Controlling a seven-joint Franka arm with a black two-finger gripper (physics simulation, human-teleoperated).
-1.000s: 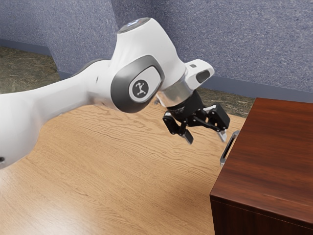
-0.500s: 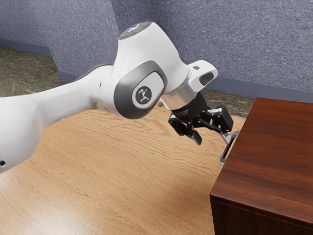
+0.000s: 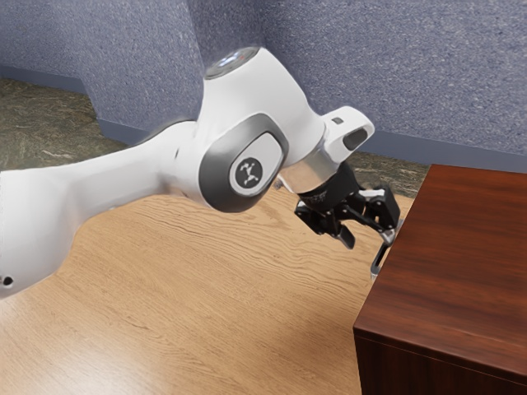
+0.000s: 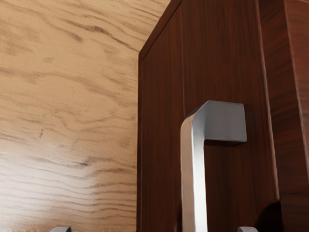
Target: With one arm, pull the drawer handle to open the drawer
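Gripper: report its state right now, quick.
Gripper: open, straddling the drawer handle, not clamped on it.

The arm (image 3: 165, 173) is white with a grey joint cap (image 3: 247, 170); the gripper (image 3: 368, 239) black; the handle (image 4: 193, 183) silver-grey; the cabinet (image 3: 453, 263) dark red-brown, grained; the table (image 3: 206, 288) pale wavy-grained wood; the wall (image 3: 412, 58) speckled blue-grey

Light wood-grain table (image 3: 206, 280), flat, wavy darker banding (grain plain in the wrist view too). One dark reddish-brown cabinet (image 3: 461, 271) stands on it, at the exterior view's right.
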